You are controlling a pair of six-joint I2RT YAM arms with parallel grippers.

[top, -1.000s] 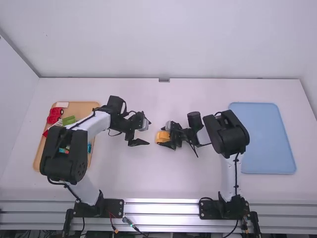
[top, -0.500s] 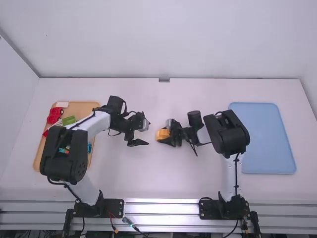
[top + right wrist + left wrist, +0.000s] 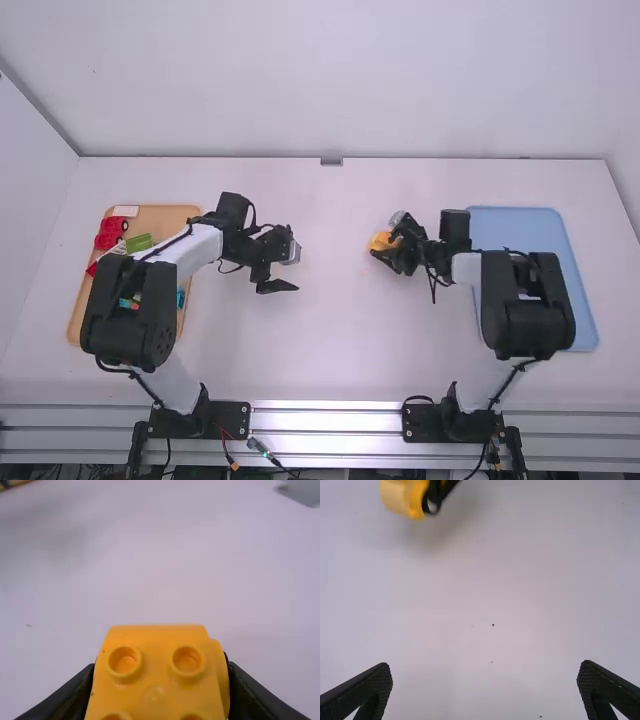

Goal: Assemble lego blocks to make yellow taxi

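Nearing completion, by judgement: body joined, delivery left. Blue tray (image 3: 515,230): smooth, round-cornered. Tan tray (image 3: 165,216): far left of blue tray. Left gripper (image 3: 485,667): well left of blue tray, fingers spread wide. Right gripper (image 3: 160,665): left of blue tray, nearer, clamping yellow taxi build (image 3: 155,695). Build: glossy plastic, boxy, raised hollow round studs (image 3: 187,660).

Bright, even light, seemingly from overhead, soft shadows on table (image 3: 300,355), rail (image 3: 325,420) glaring
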